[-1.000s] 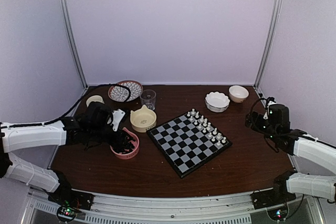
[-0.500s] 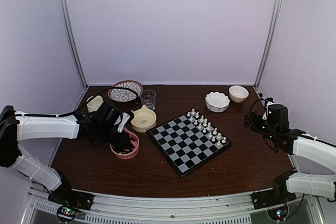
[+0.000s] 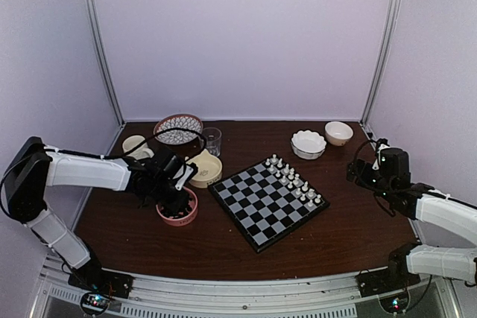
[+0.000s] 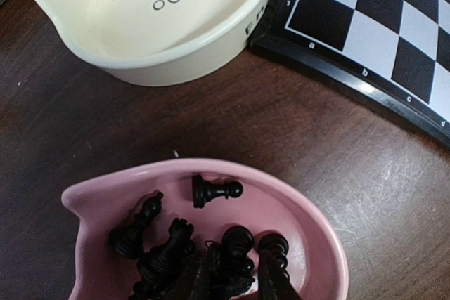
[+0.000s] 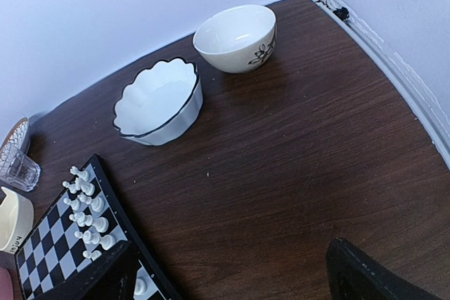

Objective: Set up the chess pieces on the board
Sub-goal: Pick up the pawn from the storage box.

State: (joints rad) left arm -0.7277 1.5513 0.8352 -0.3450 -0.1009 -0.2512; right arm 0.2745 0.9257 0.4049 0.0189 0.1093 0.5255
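Several black chess pieces (image 4: 214, 190) lie in a pink bowl (image 4: 318, 224) left of the board (image 3: 268, 202). My left gripper (image 4: 235, 282) reaches down into that bowl (image 3: 179, 215). Its fingers (image 4: 188, 280) flank one black piece (image 4: 237, 242), and a sliver of pink still shows beside the right finger. The board's corner (image 4: 373, 26) lies to the right of the bowl. White chessmen (image 3: 294, 179) stand in two rows along the board's far right side. My right gripper (image 5: 232, 287) hovers wide open over bare table right of the board (image 5: 63, 244), holding nothing.
A cream paw-print bowl (image 4: 162, 26) sits just behind the pink one, touching the board's edge. At the back stand a glass (image 3: 211, 139), a patterned bowl (image 3: 177, 128), a cream cup (image 3: 134, 141), a scalloped white bowl (image 5: 158, 103) and a flowered white bowl (image 5: 235, 36).
My left gripper has gone down into the pink bowl, its jaws narrowing round a black piece. The right arm has not moved.
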